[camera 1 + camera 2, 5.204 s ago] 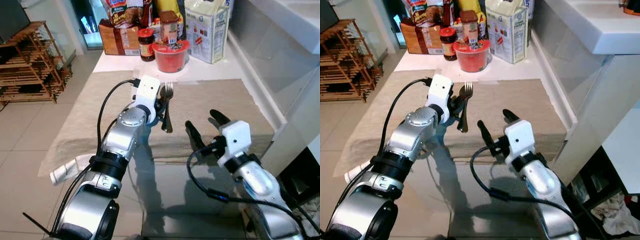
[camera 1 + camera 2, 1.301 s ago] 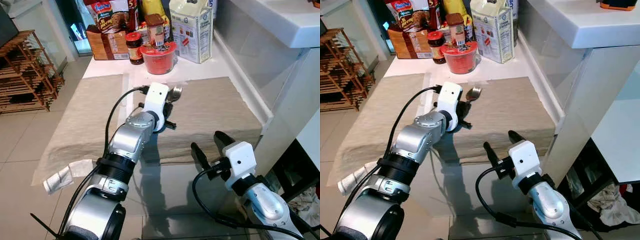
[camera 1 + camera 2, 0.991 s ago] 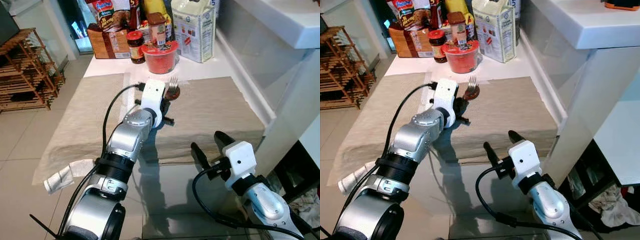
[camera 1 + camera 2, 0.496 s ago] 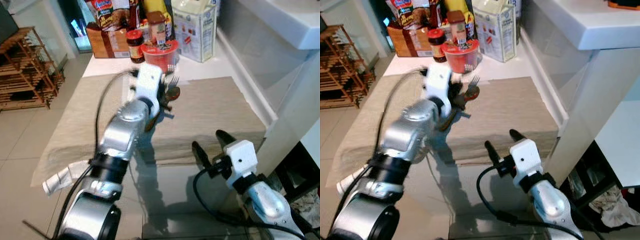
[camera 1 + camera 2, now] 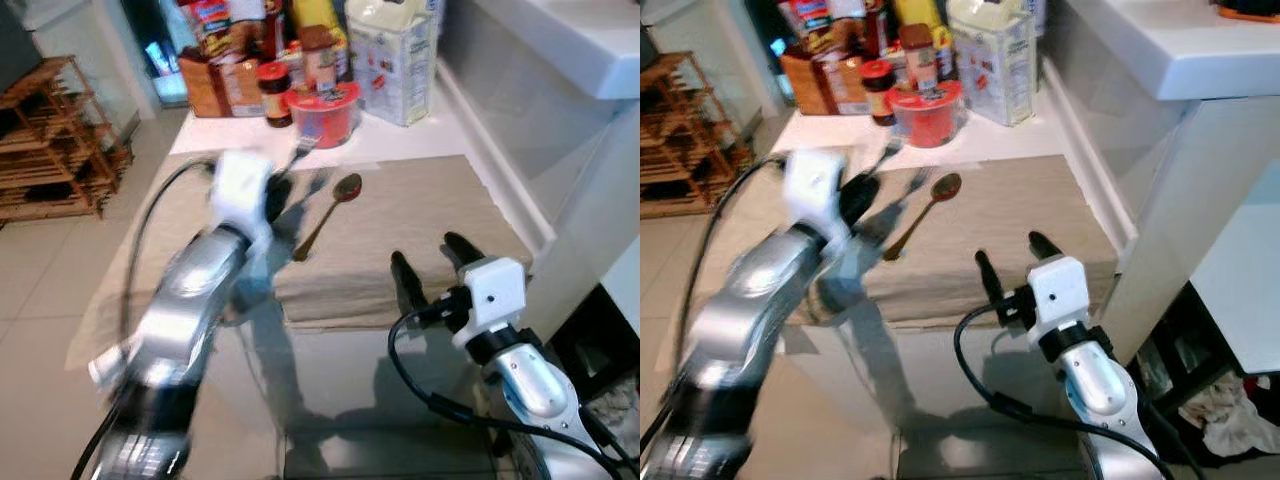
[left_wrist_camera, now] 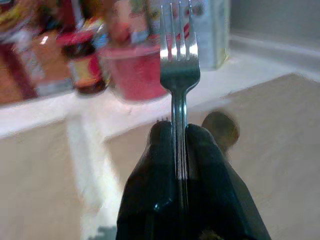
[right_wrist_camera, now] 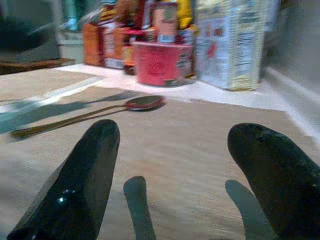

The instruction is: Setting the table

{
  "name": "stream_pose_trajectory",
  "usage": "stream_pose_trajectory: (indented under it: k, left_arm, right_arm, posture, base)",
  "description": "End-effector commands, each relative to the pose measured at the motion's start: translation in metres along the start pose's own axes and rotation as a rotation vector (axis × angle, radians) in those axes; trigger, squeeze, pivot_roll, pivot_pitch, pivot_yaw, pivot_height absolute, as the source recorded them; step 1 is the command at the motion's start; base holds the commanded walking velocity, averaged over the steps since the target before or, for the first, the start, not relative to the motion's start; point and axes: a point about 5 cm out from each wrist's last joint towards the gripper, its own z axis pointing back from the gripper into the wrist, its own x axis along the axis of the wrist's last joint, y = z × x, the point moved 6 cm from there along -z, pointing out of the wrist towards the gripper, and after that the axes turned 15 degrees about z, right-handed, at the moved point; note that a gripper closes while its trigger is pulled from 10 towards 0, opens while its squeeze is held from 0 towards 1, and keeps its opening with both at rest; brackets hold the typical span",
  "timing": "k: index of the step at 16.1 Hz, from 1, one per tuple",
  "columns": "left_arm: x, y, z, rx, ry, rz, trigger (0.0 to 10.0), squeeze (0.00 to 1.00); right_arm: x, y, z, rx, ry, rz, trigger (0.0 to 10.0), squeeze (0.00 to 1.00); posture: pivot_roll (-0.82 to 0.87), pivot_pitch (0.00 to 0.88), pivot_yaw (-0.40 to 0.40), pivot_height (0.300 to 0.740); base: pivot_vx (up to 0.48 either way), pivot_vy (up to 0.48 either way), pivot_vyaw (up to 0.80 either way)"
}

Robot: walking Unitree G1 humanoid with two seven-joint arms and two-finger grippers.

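text: none legible | carton (image 5: 990,55): print blurred | packets (image 5: 215,60): labels blurred

We're in a home kitchen/dining nook. A table w/ beige linen cloth (image 5: 420,210) sits beside a white counter (image 5: 560,50). Groceries crowd the far end: milk carton (image 5: 392,55), red noodle cup (image 5: 322,110), dark jar (image 5: 272,93), snack boxes (image 5: 222,75). Tiled floor (image 5: 40,270) and a wooden rack (image 5: 50,140) to the left.
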Motion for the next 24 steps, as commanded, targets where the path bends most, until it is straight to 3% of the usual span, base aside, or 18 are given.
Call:
stream_pose_trajectory:
  k: [1,4,5,8,9,11,12,13,19,24]
  left_arm:
    - [0.010,0.009,0.008,0.026,-0.036,0.000,0.0,0.00]
    - [0.007,0.033,0.033,0.127,-0.073,-0.005,0.0,0.00]
    - [0.008,0.050,0.055,0.201,-0.107,0.003,0.0,0.00]
    - [0.000,0.066,0.090,0.289,-0.127,0.003,0.0,0.00]
    - [-0.004,0.066,0.095,0.300,-0.125,0.018,0.0,0.00]
    - [-0.027,0.068,0.109,0.334,-0.096,0.117,0.0,0.00]
    - [-0.042,0.072,0.112,0.382,-0.068,0.227,0.0,0.00]
    - [-0.045,0.068,0.108,0.369,-0.067,0.256,0.0,0.00]
    - [-0.018,0.048,0.078,0.260,-0.158,0.249,0.0,0.00]
    - [-0.024,0.049,0.071,0.271,-0.149,0.253,0.0,0.00]
  right_arm:
    - [0.011,-0.007,-0.003,-0.036,-0.040,0.016,10.0,0.00]
    - [0.004,-0.010,-0.006,-0.076,-0.028,0.006,10.0,0.00]
    - [0.001,-0.013,-0.007,-0.096,-0.022,0.008,10.0,0.00]
    - [-0.006,-0.016,-0.007,-0.121,-0.009,-0.004,10.0,0.00]
    - [-0.007,-0.016,-0.007,-0.125,-0.008,-0.008,10.0,0.00]
    - [-0.017,-0.014,-0.009,-0.131,0.018,-0.029,10.0,0.00]
    - [-0.021,-0.013,-0.011,-0.133,0.030,-0.056,10.0,0.00]
    - [-0.022,-0.013,-0.012,-0.137,0.034,-0.071,10.0,0.00]
    - [-0.037,-0.020,-0.014,-0.227,0.064,-0.200,10.0,0.00]
    - [-0.036,-0.022,-0.018,-0.206,0.053,-0.188,10.0,0.00]
  posture:
    - [-0.14,0.000,0.120,0.740]
    - [-0.11,0.000,0.112,0.740]
    - [-0.10,0.000,0.108,0.740]
    - [-0.08,0.000,0.087,0.740]
    - [-0.08,0.000,0.085,0.740]
    - [-0.08,0.000,0.070,0.740]
    - [-0.08,0.000,0.066,0.740]
    - [-0.09,0.000,0.063,0.740]
    - [-0.11,0.000,0.067,0.740]
    - [-0.11,0.000,0.052,0.740]
  base:
    - [0.000,0.000,0.00]
    - [0.000,0.000,0.00]
    - [0.000,0.000,0.00]
    - [0.000,0.000,0.00]
    - [0.000,0.000,0.00]
    - [0.000,0.000,0.00]
    - [0.000,0.000,0.00]
    - [0.000,0.000,0.00]
    - [0.000,0.000,0.00]
    - [0.000,0.000,0.00]
